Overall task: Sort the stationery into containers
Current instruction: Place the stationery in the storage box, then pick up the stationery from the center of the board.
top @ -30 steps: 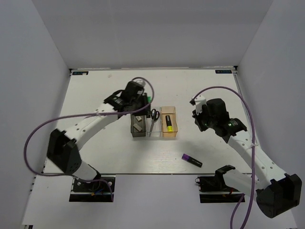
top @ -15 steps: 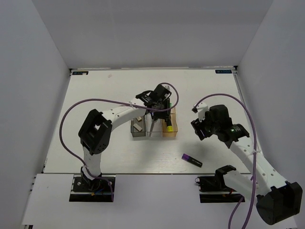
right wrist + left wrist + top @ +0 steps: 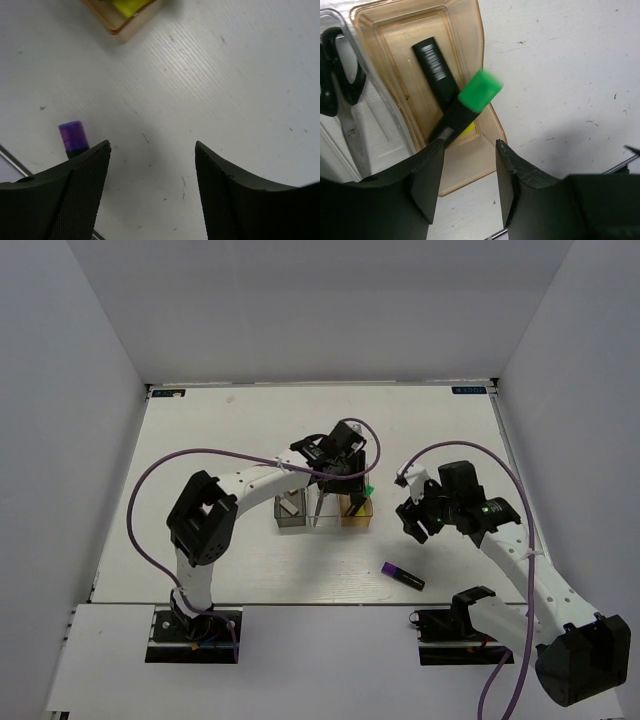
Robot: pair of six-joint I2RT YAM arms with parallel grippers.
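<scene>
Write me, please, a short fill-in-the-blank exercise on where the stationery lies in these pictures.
1. The tilted marker in the amber bin has a ____ end.
2. The black-handled ____ lie in the clear bin.
3. The purple-ended marker lies on the ____, outside every bin.
4. The right gripper is ____ and holds nothing.

Missing words: green; scissors; table; open.

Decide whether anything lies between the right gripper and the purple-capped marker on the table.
Nothing visible does. The right gripper hangs open over the white table, and the purple-capped marker lies uncovered, showing just beside one finger in the wrist view, with only table surface around it.
</scene>
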